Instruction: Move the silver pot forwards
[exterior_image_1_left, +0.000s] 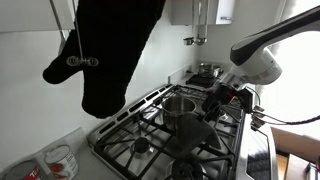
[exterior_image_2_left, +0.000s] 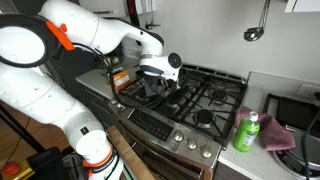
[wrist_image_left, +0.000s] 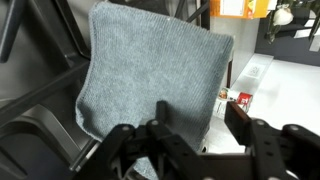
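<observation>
The silver pot (exterior_image_1_left: 180, 106) stands upright on the gas stove, near the middle burners, straight-sided and shiny. A grey cloth (exterior_image_1_left: 196, 137) lies on the grates just in front of it and fills the wrist view (wrist_image_left: 150, 70). My gripper (exterior_image_1_left: 217, 101) hovers beside the pot and just above the stove. In the wrist view its two black fingers (wrist_image_left: 200, 125) are spread apart with the cloth's edge between them. The pot itself does not show in the wrist view. In the exterior view that shows the arm, the gripper (exterior_image_2_left: 160, 88) covers the pot.
A smaller shiny metal pan (exterior_image_1_left: 207, 70) sits on the counter beyond the far end of the stove. A black oven mitt (exterior_image_1_left: 110, 50) hangs in front of the camera. A green bottle (exterior_image_2_left: 247, 132) stands on the counter beside the stove (exterior_image_2_left: 210, 100). Small containers (exterior_image_1_left: 60, 160) sit on the near counter.
</observation>
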